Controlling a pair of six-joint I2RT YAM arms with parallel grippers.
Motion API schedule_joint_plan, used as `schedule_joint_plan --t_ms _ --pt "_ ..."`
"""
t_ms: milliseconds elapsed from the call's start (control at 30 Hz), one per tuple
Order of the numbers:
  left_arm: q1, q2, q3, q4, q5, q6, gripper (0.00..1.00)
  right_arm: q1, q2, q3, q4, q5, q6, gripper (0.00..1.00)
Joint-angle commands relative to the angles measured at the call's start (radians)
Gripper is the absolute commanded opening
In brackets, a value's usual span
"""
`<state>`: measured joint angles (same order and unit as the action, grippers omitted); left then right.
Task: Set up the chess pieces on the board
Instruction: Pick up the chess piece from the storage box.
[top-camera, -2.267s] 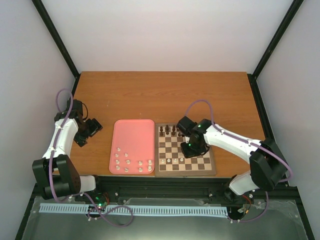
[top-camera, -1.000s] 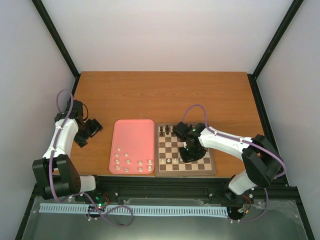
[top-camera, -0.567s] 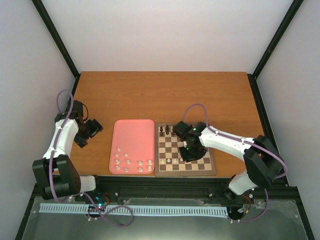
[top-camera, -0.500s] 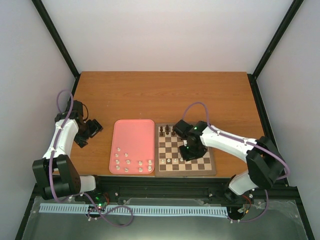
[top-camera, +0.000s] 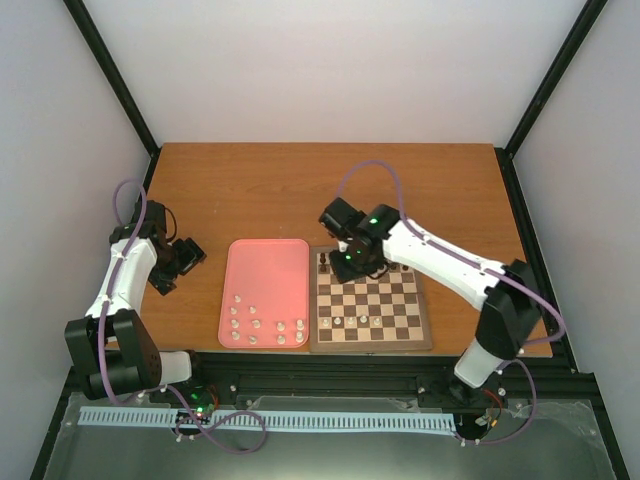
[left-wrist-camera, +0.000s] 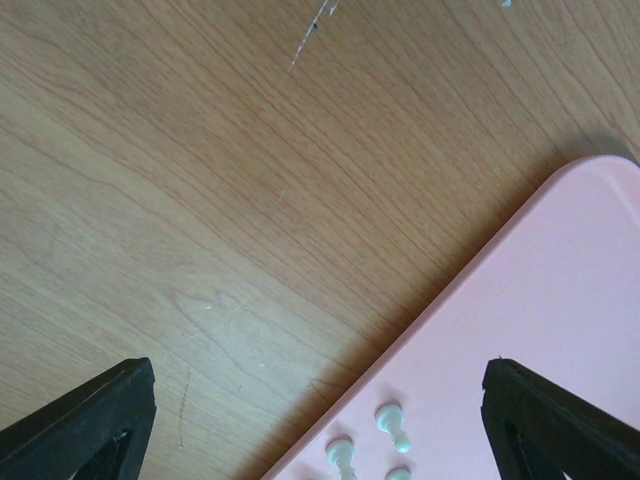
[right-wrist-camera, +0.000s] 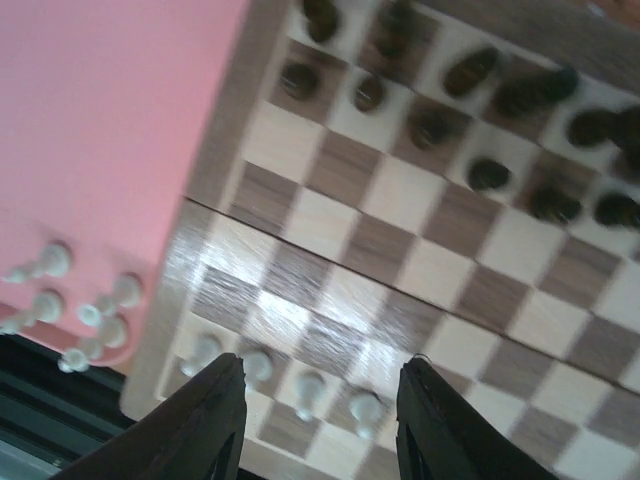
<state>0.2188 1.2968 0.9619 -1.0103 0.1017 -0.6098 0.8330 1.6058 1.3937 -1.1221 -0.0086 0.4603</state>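
The board (top-camera: 395, 300) lies right of centre, with several white chess pieces (top-camera: 341, 321) standing along its near left rows. More white chess pieces (top-camera: 258, 330) lie at the near end of the pink tray (top-camera: 265, 270). My right gripper (top-camera: 350, 262) hovers over the board's far left part, open and empty. In the right wrist view its fingers (right-wrist-camera: 225, 400) frame the white chess pieces (right-wrist-camera: 310, 390) on the board (right-wrist-camera: 440, 270). My left gripper (top-camera: 185, 255) rests open, left of the tray. Its view shows tray pieces (left-wrist-camera: 392, 425).
Dark brown pieces (top-camera: 326, 262) stand along the board's far rows, partly under the right arm, and appear in the right wrist view as dark pieces (right-wrist-camera: 470, 70). The tray (right-wrist-camera: 110, 120) touches the board's left side. Bare wooden table (top-camera: 300, 190) stretches behind both.
The right gripper opened, leaving a white piece on the board's near rows, then rose and swung back to the board's far left. The left arm has not moved.
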Motion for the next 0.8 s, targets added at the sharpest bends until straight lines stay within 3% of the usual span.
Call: schedule_joint_plan --t_ms 0,300,500,767 --pt "0.006 -0.025 0.000 0.007 0.010 -0.009 1.00 0.072 0.120 0.137 0.052 -0.032 -0.037 0.42" --pt "0.006 -0.038 -0.010 0.012 0.020 -0.014 1.00 0.206 0.460 0.473 0.155 -0.160 -0.094 0.47" --pt "0.006 -0.046 -0.012 0.009 0.023 -0.015 1.00 0.262 0.652 0.656 0.110 -0.223 -0.176 0.48" --pt "0.006 -0.052 -0.017 0.014 0.030 -0.017 1.00 0.276 0.754 0.734 0.081 -0.290 -0.220 0.49"
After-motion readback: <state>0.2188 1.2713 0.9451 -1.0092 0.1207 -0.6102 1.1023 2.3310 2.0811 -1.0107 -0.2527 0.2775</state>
